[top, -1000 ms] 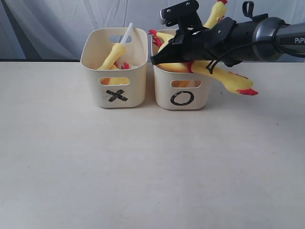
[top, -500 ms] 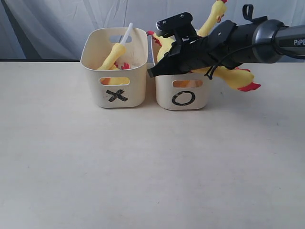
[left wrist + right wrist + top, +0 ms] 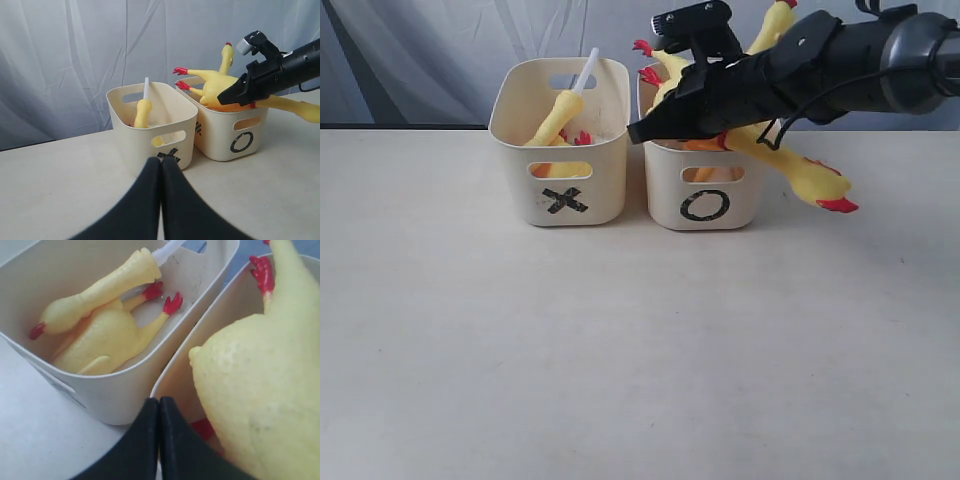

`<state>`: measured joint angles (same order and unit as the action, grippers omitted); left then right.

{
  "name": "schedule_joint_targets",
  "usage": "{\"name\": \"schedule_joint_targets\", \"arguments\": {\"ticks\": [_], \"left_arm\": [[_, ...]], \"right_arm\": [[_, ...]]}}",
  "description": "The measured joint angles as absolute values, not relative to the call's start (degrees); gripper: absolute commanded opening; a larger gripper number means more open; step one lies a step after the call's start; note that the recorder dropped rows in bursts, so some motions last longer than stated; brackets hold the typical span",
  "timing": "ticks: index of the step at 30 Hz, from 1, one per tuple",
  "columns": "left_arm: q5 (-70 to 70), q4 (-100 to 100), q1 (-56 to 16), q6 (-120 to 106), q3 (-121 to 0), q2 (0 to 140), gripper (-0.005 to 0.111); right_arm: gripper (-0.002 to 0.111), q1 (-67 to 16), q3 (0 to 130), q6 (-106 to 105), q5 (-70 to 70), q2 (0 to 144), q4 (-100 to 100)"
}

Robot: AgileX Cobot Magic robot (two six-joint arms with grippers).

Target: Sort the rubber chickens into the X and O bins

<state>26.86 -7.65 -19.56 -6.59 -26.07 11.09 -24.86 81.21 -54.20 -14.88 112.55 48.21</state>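
The X bin (image 3: pixel 560 200) holds a headless chicken body (image 3: pixel 110 340) and a neck with a white tube (image 3: pixel 563 112). The O bin (image 3: pixel 704 205), to its right, holds two whole chickens. One chicken (image 3: pixel 798 170) droops its neck and head over the bin's right rim. The other chicken (image 3: pixel 775 25) sticks its head up behind the arm. My right gripper (image 3: pixel 636 134) is shut and empty, its tip over the gap between the bins, beside a chicken body (image 3: pixel 260 390). My left gripper (image 3: pixel 161 160) is shut and empty, back from the X bin (image 3: pixel 150 125).
Both bins stand side by side at the back of a pale table (image 3: pixel 620 350), in front of a grey-white curtain (image 3: pixel 410 60). My right arm (image 3: pixel 840 60) stretches in from the right above the O bin.
The right gripper dipped toward the O bin's front left corner, then rose a little. The drooping chicken's head swung up, then sank lower over the right rim.
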Motion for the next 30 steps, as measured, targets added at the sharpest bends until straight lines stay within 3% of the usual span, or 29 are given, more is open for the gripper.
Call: {"name": "schedule_joint_targets", "arguments": {"ticks": [16, 30], "left_arm": [[26.9, -7.6, -19.6, -6.6, -26.1, 11.1, 0.000], [26.9, -7.6, -19.6, -6.6, -26.1, 11.1, 0.000]], "right_arm": [[0.000, -24.9, 81.2, -54.1, -7.8, 108.0, 48.2], [0.000, -24.9, 81.2, -54.1, 0.6, 113.0, 48.2]]}}
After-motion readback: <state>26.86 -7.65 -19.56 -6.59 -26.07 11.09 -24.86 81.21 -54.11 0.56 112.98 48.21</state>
